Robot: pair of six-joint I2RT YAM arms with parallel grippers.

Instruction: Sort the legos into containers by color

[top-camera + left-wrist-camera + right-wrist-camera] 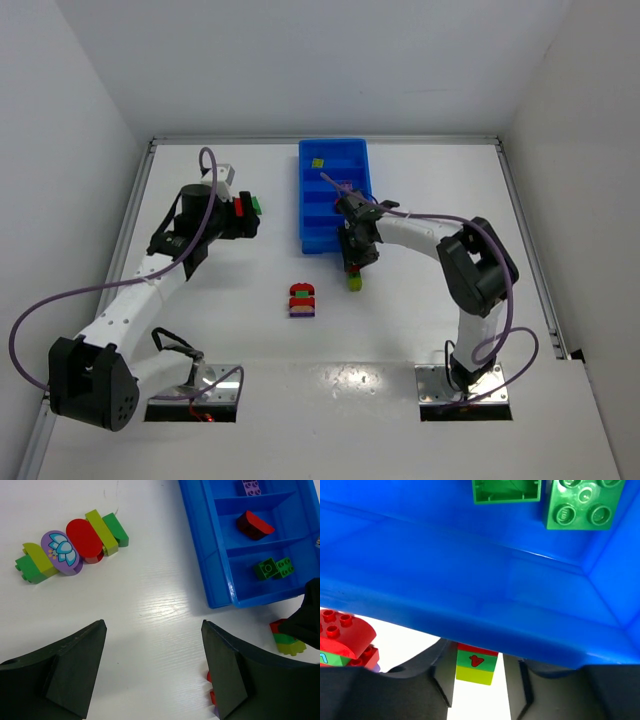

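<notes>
The blue tray [310, 236] lies at mid-table; its compartments hold a yellow-green brick [318, 162], a purple brick [251, 487], a red brick [255, 525] and two green bricks [272, 568]. My right gripper [352, 258] is closing just off the tray's near end. Its jaws [480, 690] straddle a small red, green and yellow-green stack [476, 667], with a gap on the right side. My left gripper [248, 222] is open and empty [153, 625] above bare table. A long multicoloured cluster [70, 545] lies beyond it.
A red and purple cluster [302, 300] sits on the table left of the right gripper; it also shows in the right wrist view [342, 635]. The tray's near wall [470, 595] fills the right wrist view. White walls enclose the table.
</notes>
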